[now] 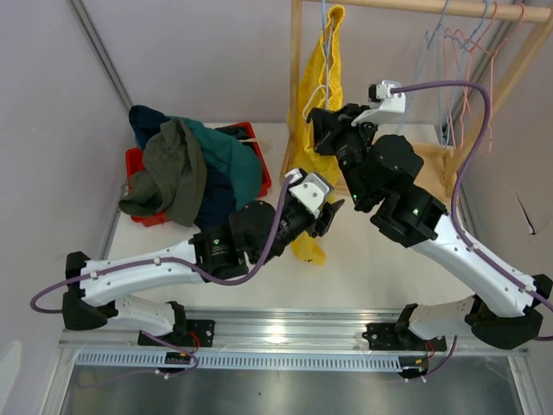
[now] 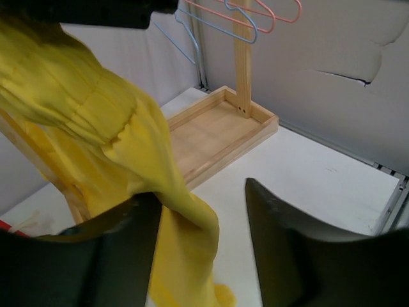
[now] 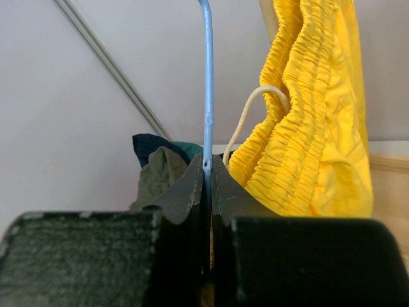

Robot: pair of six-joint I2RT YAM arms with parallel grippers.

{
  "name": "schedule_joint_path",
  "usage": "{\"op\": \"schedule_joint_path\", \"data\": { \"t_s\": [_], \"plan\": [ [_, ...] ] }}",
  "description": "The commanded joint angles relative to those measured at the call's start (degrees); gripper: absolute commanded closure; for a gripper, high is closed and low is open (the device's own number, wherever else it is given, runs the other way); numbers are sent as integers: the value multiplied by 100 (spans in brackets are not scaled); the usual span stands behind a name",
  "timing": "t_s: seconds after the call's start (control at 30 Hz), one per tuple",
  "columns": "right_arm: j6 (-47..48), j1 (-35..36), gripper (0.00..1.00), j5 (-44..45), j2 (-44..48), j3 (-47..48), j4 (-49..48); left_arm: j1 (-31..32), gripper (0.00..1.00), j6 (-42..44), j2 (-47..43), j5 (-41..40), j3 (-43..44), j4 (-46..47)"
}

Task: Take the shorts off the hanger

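Note:
The bright yellow shorts [image 1: 308, 99] hang from a light blue wire hanger [image 3: 207, 96] on the wooden rack [image 1: 296, 52]. My right gripper [image 1: 318, 130] is shut on the hanger's wire, which runs up between its closed fingers [image 3: 207, 173]; the gathered elastic waist [image 3: 307, 128] is just to its right. My left gripper [image 1: 331, 216] is open low at the shorts' hanging leg. In the left wrist view the yellow fabric [image 2: 185, 243] drapes against the left finger [image 2: 121, 256] and into the gap of the gripper [image 2: 201, 249]. Olive-grey [image 1: 168, 173], teal [image 1: 235, 160] and navy [image 1: 143, 117] shorts lie piled in a red basket [image 1: 134, 164].
The rack's wooden base tray [image 2: 211, 134] and post [image 2: 241, 64] stand on the white table behind the shorts. Several empty blue and pink hangers [image 1: 458, 43] hang at the rail's right end. Grey walls close in on both sides.

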State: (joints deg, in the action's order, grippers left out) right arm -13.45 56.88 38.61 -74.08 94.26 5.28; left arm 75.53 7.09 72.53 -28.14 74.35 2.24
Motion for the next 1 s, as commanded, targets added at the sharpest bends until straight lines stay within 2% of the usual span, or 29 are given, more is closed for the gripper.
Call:
{"op": "schedule_joint_path", "data": {
  "t_s": [0.0,0.03,0.17,0.23,0.33,0.5,0.67,0.8,0.9,0.97],
  "plan": [
    [-333,147,100,94,447,-65,-721,-161,47,143,261,-86,-104,391],
    [-368,148,100,103,491,-152,-721,-187,64,126,279,-78,-113,435],
    [-404,174,100,164,597,-206,-695,-231,99,-6,314,-51,-192,497],
    [-343,174,100,182,588,-180,-695,-231,100,-164,236,27,-219,444],
    [-159,174,100,261,518,13,-668,-109,100,-498,-175,89,-726,496],
    [290,122,100,393,298,592,-616,769,100,-1050,-1047,-384,-1982,603],
    [414,-177,100,314,149,1129,-284,1780,100,-1490,-1671,-1332,-2539,138],
    [160,-178,100,314,350,1192,-54,1764,100,-1536,-1839,-1649,-2662,22],
    [-271,76,100,340,779,867,210,1142,100,-1290,-1647,-1240,-2338,-118],
    [-482,296,100,323,1009,533,498,369,100,-1036,-1480,-905,-1866,-162]
  ]
}}
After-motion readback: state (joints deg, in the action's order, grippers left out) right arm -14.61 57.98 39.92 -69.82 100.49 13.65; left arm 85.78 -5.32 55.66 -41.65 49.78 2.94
